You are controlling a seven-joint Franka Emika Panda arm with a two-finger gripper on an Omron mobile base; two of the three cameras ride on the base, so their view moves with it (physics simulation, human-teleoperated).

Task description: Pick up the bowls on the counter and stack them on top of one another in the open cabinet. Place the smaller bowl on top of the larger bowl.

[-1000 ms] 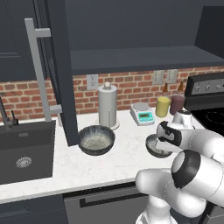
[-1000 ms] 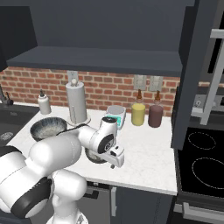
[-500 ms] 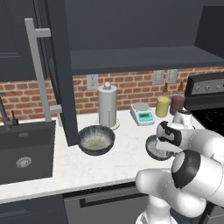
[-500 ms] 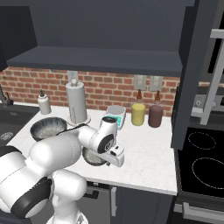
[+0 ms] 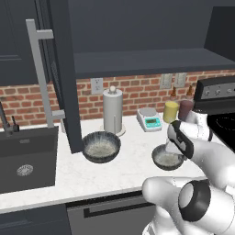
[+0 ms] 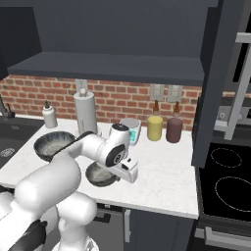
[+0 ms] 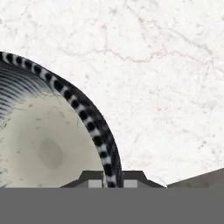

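Observation:
The smaller bowl point(image 5: 166, 159) sits on the white counter point(image 5: 133, 172), right of the larger bowl point(image 5: 101, 147), which rests near the foot of the open cabinet's door point(image 5: 62, 73). My gripper point(image 5: 171, 150) reaches down onto the smaller bowl's right rim. In the hand view the gripper point(image 7: 113, 183) straddles the speckled dark rim of the smaller bowl point(image 7: 48, 144), one finger inside and one outside, shut on it. The cabinet's dark shelf point(image 5: 147, 62) hangs above. From the right, my hand covers part of the smaller bowl point(image 6: 98, 175); the larger bowl point(image 6: 53, 144) lies to the left.
A paper-towel holder point(image 5: 113, 110), a small scale point(image 5: 150, 118), a yellow bottle point(image 5: 170, 111) and a dark red bottle point(image 5: 186, 109) line the brick wall. The black sink point(image 5: 25, 160) is at left, the stove point(image 6: 225, 181) at right. A soap dispenser point(image 6: 49, 116) stands by the sink.

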